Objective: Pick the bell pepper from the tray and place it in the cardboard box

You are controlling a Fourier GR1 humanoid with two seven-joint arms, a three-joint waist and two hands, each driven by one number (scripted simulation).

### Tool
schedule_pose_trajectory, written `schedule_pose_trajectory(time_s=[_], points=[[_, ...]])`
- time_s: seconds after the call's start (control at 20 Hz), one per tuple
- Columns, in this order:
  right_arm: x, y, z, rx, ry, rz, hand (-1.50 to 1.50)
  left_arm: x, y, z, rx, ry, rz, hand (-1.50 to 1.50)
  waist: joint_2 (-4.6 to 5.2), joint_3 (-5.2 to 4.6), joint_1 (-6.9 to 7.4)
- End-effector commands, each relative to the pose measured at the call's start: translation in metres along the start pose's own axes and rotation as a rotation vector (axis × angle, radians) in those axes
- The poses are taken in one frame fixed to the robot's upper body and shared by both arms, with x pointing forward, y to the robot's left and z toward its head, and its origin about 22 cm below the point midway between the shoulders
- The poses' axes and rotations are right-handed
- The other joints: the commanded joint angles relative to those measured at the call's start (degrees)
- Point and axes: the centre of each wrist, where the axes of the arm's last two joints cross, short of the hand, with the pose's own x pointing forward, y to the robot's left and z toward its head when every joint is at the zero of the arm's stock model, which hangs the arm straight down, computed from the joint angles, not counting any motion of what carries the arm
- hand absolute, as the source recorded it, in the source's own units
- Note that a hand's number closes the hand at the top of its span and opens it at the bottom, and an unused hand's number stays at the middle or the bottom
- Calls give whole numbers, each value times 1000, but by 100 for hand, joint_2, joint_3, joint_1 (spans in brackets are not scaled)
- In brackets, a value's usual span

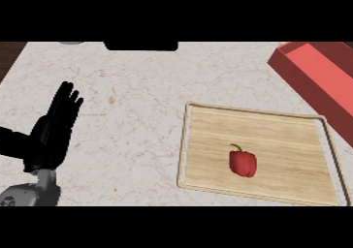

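My left hand (52, 131) rests at the view's left, fingers straight and spread, pointing up, holding nothing. The bell pepper (243, 163) lies well off to its right on the wooden tray (280, 131) — long axis running away from me, stem farthest. My right hand is out of view; the red box (322, 77) sits beyond the tray's far right corner.

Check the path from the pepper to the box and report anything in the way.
Nothing visible blocks it. The pepper lies alone on the tray; between it and the box at upper right there is only the tray's low rim.
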Motion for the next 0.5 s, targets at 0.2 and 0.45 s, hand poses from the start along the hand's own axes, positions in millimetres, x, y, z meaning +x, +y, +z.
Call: schedule_pose_trajectory(time_s=[0.2, 0.45], points=[[56, 9, 17, 11, -5, -15, -150, 1, -1, -8, 1, 4, -9, 0, -10, 10, -13], [64, 33, -8, 42, 60, 4, -150, -9, 2, -4, 7, -3, -12, 0, -12, 14, -27]])
